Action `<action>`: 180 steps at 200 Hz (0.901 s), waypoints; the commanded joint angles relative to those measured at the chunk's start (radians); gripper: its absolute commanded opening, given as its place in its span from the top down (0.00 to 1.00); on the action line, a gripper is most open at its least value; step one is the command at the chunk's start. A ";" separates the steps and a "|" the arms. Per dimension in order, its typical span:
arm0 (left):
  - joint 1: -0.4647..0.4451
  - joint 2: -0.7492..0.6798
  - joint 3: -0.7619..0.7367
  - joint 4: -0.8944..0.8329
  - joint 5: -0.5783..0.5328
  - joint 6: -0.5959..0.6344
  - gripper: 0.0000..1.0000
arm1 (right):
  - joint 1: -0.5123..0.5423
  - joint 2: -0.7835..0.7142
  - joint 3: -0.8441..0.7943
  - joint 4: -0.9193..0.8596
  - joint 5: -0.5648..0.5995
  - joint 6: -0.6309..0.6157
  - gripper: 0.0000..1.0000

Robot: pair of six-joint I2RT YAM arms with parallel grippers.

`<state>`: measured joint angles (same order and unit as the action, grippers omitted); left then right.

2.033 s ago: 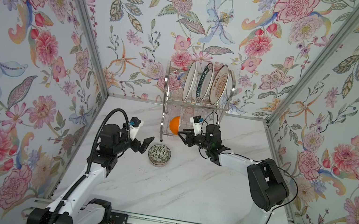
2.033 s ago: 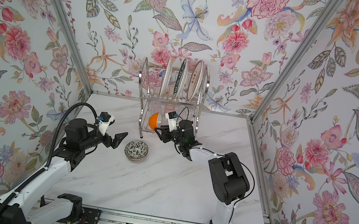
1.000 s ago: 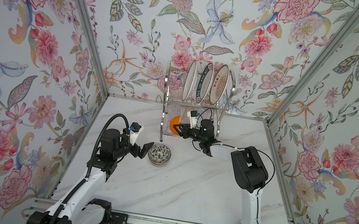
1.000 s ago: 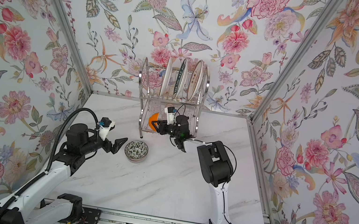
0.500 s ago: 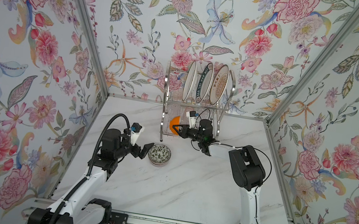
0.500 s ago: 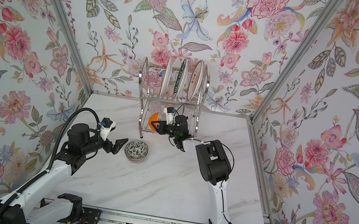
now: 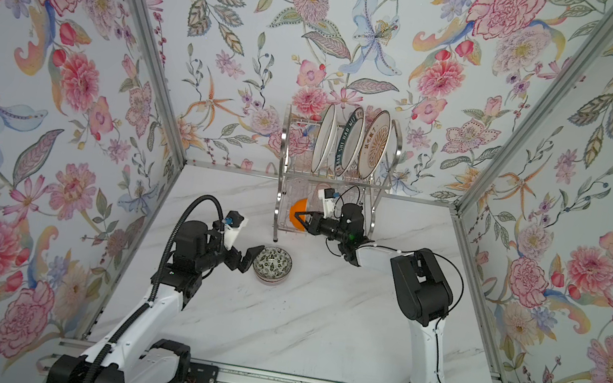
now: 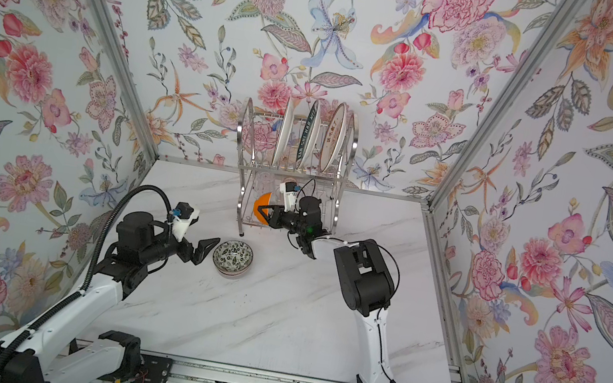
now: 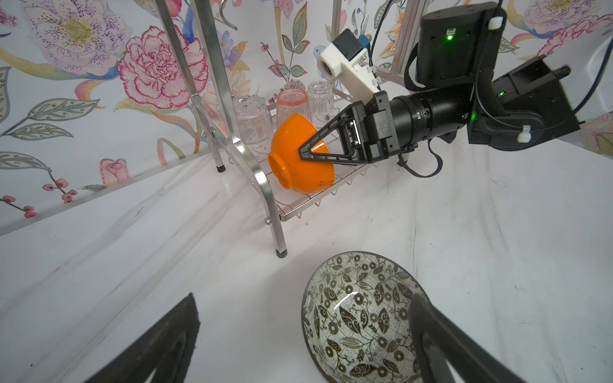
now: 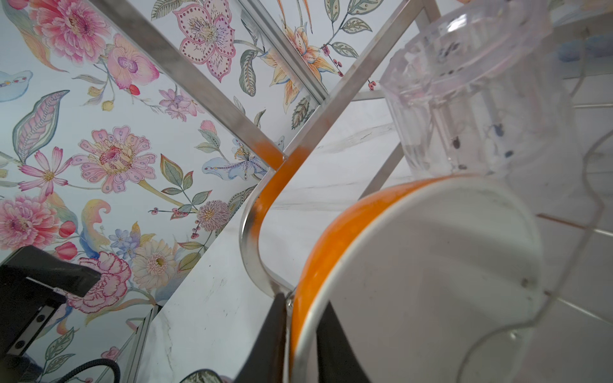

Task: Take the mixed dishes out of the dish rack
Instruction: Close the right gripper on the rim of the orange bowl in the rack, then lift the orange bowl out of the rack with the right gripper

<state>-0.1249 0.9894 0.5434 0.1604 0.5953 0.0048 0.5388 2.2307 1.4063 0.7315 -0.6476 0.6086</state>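
Observation:
The steel dish rack stands at the back wall. Three plates stand upright on its top tier. On its lower shelf the orange bowl lies tilted on its side. My right gripper is closing on its rim, one finger inside and one outside. Three upturned glasses stand behind it. The leaf-patterned bowl sits upright on the table. My left gripper hangs open beside it, with one finger over its rim.
Floral walls close in the marble table on three sides. The rack's curved side frame runs right next to the right gripper's outer finger. A clear glass stands close behind the orange bowl.
The right gripper has reached into the rack's lower shelf and its jaws are closing on the orange bowl's rim. The left arm has barely moved.

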 commanded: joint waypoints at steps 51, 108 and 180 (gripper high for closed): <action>-0.013 -0.005 -0.001 -0.002 -0.009 0.025 0.01 | 0.001 0.035 0.025 0.094 -0.051 0.071 0.89; -0.015 -0.003 0.003 -0.013 -0.024 0.026 0.01 | -0.006 0.041 0.031 0.122 -0.067 0.092 0.95; -0.015 0.014 0.030 -0.046 -0.024 0.025 0.01 | -0.030 0.086 0.050 0.276 -0.111 0.204 1.00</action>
<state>-0.1291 0.9905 0.5438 0.1532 0.5812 0.0193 0.5182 2.2848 1.4158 0.8974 -0.7116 0.7544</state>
